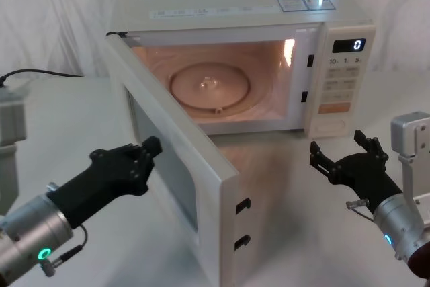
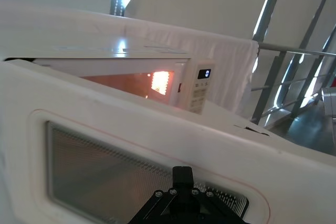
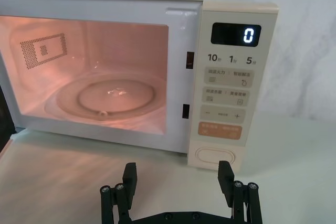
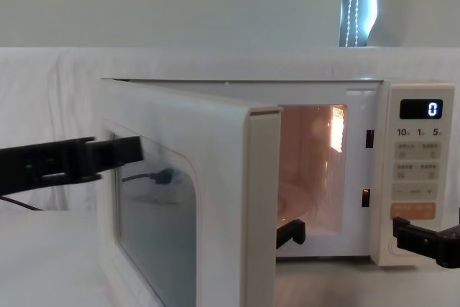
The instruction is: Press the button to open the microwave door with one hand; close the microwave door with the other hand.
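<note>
Cream plastic makes up the one microwave (image 1: 269, 25) we see on the white tabletop (image 1: 74, 139), and we place everything against it. Nearest us, its microwave door (image 1: 178, 166) stands swung wide open toward the robot, hinged on the microwave's left side. Our left gripper (image 1: 153, 146) has its fingers drawn together, their tip against the outer face of the door by the glass window (image 2: 131, 177). Our right gripper (image 1: 339, 151) hovers in front of the microwave's control panel (image 3: 228, 82), just short of it, with its two fingers (image 3: 129, 174) spread apart and holding nothing. Behind the door, the lit cavity holds one round glass turntable (image 1: 209, 85) and no other item we can make out. On the panel, the button (image 3: 215, 157) sits lowest, just under one orange key (image 3: 220, 130); the display (image 3: 236, 34) at the top reads 0. White cloth (image 4: 57, 91) hangs behind the microwave.
</note>
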### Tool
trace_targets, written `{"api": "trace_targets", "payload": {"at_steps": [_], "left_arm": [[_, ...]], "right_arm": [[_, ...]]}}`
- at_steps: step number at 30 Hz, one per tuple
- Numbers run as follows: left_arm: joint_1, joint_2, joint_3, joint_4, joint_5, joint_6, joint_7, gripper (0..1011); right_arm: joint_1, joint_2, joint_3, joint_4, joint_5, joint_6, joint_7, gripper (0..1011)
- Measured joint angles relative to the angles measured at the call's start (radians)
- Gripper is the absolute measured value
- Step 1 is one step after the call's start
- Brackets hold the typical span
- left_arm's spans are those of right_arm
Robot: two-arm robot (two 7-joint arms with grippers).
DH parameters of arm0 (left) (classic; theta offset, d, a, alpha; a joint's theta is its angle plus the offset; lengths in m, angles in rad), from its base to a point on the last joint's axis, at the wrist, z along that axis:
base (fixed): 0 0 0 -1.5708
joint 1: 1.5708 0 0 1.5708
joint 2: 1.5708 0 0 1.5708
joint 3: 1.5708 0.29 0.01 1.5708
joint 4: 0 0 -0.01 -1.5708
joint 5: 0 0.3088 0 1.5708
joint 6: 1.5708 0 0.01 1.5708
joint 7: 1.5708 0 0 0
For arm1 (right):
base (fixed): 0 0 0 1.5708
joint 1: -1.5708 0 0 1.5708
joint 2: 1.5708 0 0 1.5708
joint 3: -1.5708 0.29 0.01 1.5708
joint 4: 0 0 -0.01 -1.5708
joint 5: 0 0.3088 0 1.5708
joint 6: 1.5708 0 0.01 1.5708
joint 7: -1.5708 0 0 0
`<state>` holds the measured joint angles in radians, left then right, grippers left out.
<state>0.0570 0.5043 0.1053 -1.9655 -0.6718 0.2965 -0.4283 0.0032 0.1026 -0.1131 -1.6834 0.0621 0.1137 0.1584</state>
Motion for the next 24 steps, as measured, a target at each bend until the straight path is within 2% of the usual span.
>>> {"api": "trace_targets", "payload": {"at_steps": [14,24], "left_arm": [[-0.128,-0.023,0.130,0.059,0.017,0.007,0.039,0],[-0.196,-0.035,0.186,0.096,0.022,-0.001,0.061,0]], "right_arm": [[0.000,0.000,0.000,0.000,0.000,0.000,0.000,1002],[0.000,0.000,0.000,0.000,0.000,0.000,0.000,1002]]}}
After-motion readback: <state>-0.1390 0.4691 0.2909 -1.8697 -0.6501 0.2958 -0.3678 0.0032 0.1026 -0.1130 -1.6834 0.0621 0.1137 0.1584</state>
